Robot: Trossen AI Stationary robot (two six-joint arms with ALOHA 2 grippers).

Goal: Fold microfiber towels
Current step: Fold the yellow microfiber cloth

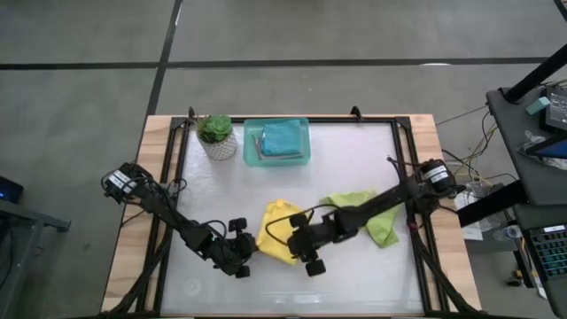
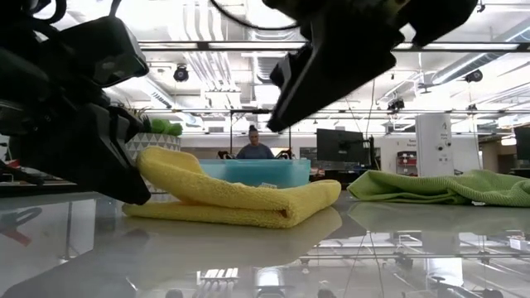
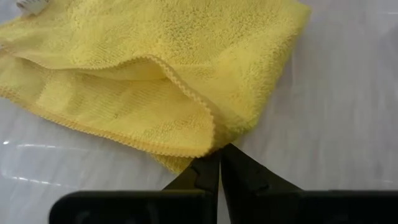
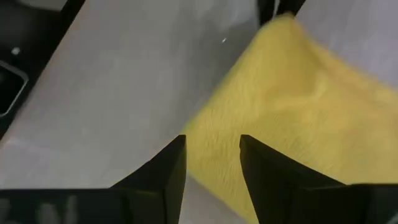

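Observation:
A yellow towel lies folded over on the white table top, its fold toward the table's right in the low view. My left gripper is shut at the towel's near left corner. My right gripper hangs open above the towel's near right part, clear of it, with the towel showing below its gap; the low view shows it raised. A lime green towel lies crumpled to the right, partly under my right arm. Teal-blue towels lie in the teal tray. My left gripper pinches the yellow towel at its folded corner, only at the fingertips. It comes slanting down from the table's left edge toward the near side. Several layers meet there; how many are between the fingers I cannot tell. The towel rests on the table, its upper layer bulging slackly.
A small potted plant stands at the far left beside the tray. A dark frame runs around the table top. A person sits far behind the table. Bare table lies along the near edge and far right.

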